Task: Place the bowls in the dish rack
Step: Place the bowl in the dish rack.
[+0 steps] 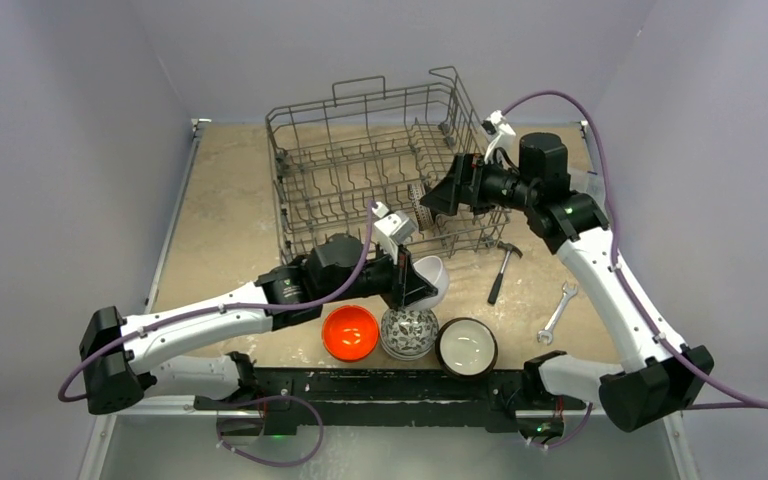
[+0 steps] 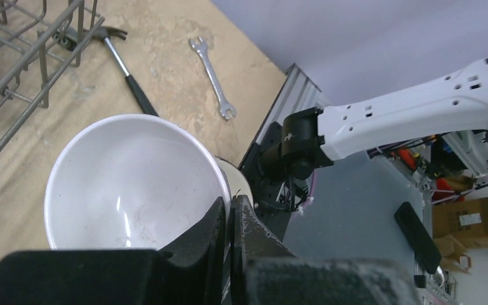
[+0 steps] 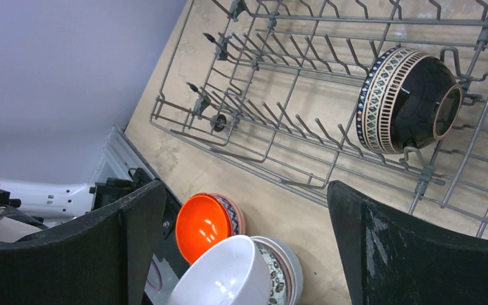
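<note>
The left arm's jaws were pressed together on the rim of a plain white round ceramic bowl (image 2: 133, 184), one jaw inside the rim and one outside. That bowl hung tilted off the worktop (image 1: 220, 220), just in front of the near right corner of the large dark-grey wire dish rack (image 1: 360, 165), with its open side turned back toward the left arm. Directly below it, on the worktop on the near side of the rack, stood a round bowl with a black-and-white pattern (image 1: 408, 332). A bright orange-red round bowl (image 1: 350, 332) sat just to that bowl's left, and a dark round bowl with a cream inside (image 1: 466, 347) just to its right. The right arm's jaws were spread wide and gripped nothing, hovering at the rack's right side. Inside the rack, near that right side, a dark glossy bowl with a cream-and-blue patterned band (image 3: 406, 101) stood on edge among the upright tines, beyond the spread jaws and clear of both. A black-handled hammer (image 1: 500, 270) lay on the worktop just off the rack's near right corner. A silver open-ended wrench (image 1: 557, 312) lay farther from that corner, to the right of the hammer.
</note>
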{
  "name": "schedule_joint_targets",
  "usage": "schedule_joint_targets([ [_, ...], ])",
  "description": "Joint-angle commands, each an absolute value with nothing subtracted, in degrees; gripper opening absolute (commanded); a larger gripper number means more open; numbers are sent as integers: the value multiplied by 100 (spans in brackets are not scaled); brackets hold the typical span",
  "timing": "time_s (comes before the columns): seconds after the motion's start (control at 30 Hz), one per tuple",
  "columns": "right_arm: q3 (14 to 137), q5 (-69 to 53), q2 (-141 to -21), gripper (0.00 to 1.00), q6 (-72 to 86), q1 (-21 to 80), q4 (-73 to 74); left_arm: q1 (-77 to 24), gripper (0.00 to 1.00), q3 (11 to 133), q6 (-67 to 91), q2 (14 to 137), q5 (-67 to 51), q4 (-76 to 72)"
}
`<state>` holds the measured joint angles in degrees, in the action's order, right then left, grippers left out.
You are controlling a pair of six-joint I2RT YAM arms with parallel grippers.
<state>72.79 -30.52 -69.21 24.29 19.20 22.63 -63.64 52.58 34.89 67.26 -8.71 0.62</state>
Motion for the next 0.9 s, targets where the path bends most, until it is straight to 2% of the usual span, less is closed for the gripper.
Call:
schedule_joint_targets([
  [0.0,7626,-2876,-6812,99,2469,1913,2390,-6194,0,5267,3628,6457,-915,-650],
  [0.43,7740,-3105,-6566,99,3094,1908,1986,-4553,0,5653,3851,6462,-1369,-1125],
  [0.63,7134,-3702,-6628,99,3892,1907,903,-3695,0,5503,3846,6481,-1772,-1570],
  [0.87,6739,-4138,-7017,98,4671,2234,-338,-3454,0,5385,3276,6327,-1803,-1803],
])
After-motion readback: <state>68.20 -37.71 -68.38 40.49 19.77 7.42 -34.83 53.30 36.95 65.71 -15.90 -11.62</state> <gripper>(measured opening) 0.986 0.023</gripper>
